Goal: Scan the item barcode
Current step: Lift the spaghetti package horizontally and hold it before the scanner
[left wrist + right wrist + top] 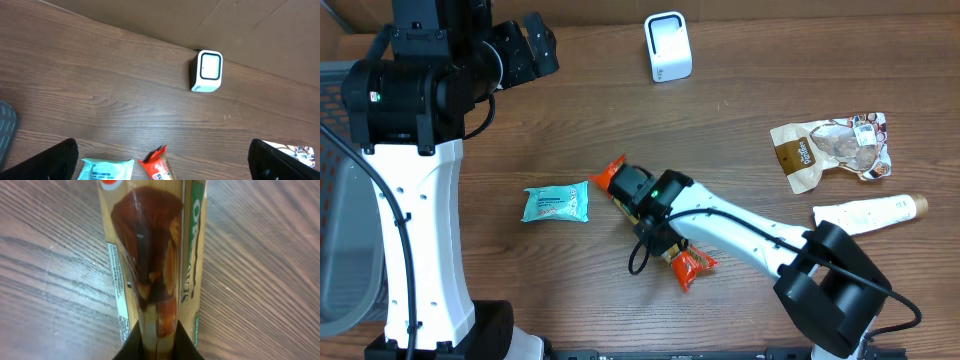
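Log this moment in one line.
right gripper: shut on snack bar | left gripper: open, empty | scanner: bar not yet there

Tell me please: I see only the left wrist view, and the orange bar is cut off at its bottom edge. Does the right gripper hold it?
Observer: Yes. The right gripper is shut on the orange bar, around its middle; both ends stick out in the overhead view.
Operator: Is a barcode showing?
Observer: The right wrist view shows a white printed strip along one wrapper edge, too blurred to call a barcode.
Operator: What lies on the robot's right side?
Observer: A brown snack bag and a cream tube, both apart from the bar.
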Motion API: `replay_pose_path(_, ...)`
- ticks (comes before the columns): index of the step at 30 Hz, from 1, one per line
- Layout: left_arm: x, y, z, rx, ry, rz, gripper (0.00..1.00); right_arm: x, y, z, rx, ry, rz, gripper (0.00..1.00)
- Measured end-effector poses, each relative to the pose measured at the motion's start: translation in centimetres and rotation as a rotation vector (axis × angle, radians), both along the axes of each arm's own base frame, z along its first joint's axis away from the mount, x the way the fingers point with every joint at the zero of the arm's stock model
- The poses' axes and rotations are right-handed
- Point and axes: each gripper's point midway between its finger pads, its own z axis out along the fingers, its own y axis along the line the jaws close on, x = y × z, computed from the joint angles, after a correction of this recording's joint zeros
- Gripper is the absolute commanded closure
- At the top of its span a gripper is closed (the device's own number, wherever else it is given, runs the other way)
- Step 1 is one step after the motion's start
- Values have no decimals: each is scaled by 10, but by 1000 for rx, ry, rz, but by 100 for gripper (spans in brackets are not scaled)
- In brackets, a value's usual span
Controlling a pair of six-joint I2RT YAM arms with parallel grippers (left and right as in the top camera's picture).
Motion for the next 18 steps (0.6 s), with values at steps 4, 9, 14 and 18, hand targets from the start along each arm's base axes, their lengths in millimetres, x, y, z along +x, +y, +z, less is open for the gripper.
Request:
replay_pose_path(4, 0, 0, 0, 0, 0, 0, 0, 42, -3, 41, 83, -22, -100, 96)
replay_pose_path(9, 0, 0, 0, 0, 0, 0, 0, 141, -20, 114, 269, -246, -260, 97)
replay_pose_path(14, 0, 0, 0, 0, 0, 0, 0, 199, -35, 147, 349, -439, -293, 97)
replay_pose_path(18, 0, 0, 0, 0, 0, 0, 0, 226, -18, 169, 368, -572, -151, 96)
